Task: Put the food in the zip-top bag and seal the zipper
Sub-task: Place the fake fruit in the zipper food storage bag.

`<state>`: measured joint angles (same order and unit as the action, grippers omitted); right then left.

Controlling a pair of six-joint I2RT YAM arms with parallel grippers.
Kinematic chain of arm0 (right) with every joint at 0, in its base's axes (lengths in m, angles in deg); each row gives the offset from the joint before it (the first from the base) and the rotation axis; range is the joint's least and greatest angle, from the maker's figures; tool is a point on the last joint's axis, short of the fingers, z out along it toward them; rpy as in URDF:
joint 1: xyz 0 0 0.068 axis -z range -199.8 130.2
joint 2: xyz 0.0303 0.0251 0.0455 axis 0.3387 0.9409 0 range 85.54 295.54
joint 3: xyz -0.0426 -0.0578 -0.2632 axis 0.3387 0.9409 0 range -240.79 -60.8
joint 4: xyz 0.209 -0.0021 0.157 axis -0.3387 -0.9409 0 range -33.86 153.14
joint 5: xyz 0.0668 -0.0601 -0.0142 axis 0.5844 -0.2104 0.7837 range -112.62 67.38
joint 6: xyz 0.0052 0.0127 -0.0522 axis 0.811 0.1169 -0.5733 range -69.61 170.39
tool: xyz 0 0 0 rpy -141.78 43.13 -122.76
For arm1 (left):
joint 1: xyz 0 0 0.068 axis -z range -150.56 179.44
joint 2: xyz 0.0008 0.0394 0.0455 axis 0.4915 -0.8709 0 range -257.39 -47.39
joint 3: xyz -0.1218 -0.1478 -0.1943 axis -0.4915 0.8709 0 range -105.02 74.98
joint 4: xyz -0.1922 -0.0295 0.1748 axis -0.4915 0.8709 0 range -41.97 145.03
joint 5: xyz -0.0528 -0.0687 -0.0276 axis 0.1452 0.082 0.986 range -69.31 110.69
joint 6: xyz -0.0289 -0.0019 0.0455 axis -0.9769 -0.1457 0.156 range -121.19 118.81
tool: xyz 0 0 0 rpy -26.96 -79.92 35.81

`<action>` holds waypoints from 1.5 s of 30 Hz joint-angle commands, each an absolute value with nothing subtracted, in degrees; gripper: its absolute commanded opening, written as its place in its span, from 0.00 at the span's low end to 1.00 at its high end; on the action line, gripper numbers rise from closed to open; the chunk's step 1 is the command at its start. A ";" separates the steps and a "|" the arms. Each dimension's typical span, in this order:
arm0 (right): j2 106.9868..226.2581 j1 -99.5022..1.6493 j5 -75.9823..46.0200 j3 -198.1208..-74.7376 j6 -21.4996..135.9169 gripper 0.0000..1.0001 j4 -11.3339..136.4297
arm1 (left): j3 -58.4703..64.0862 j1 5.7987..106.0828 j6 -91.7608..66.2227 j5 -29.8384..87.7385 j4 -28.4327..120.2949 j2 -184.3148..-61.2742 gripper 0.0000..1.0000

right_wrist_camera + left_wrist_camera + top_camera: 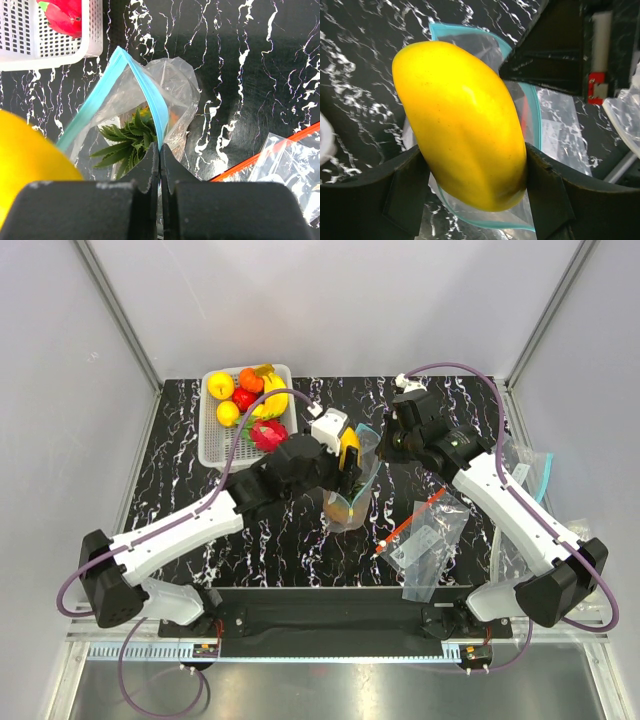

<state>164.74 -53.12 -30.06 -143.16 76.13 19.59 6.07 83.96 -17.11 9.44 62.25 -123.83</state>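
Three things matter for this step, in my judgement: a wide mouth, a centred fruit and a low release. At the upper left of the top view, the white basket [212, 448] stands on the counter [180, 490] with spare fruits in it; it plays no part now.

Just right of it, the left fingers [402, 192] are closed on the yellow mango [460, 120], one finger on each long side. They hold it above the zip-top bag [555, 132], which stands in the middle of the counter. In the left wrist view the teal rim shows around and behind the fruit, so the aim looks about correct. However, the mouth is not much wider than the mango.

The pineapple [127, 142] is already inside, with its green crown toward the opening. To the right, the right fingers [175, 200] are shut tight on the bag's edge at the zipper [95, 107] and hold that lip up.

The mango should go down narrow end first, on the side away from the crown. The left fingers should open only when the fruit is below the teal strip. The right arm should hold the lip steady without pulling, or the mouth becomes flat.

Just right of the middle, toward the front, another bag [425, 530], with a red-orange strip, lies apart and needs no touch.
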 commanded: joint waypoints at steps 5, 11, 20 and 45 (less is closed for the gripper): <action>163.50 -52.67 -29.74 -145.70 76.15 0.00 20.78 | -2.01 84.63 -10.51 7.24 65.26 -122.45 0.59; 163.68 -52.76 -29.74 -146.40 76.23 0.00 20.52 | -1.23 87.36 -10.59 8.65 63.86 -124.38 0.58; 163.33 -52.67 -29.39 -146.31 76.23 0.00 20.34 | 2.90 87.36 -12.79 7.33 61.92 -126.58 0.58; 162.80 -52.58 -29.04 -144.91 76.50 0.00 21.13 | 5.72 89.82 -13.85 5.84 64.29 -123.59 0.99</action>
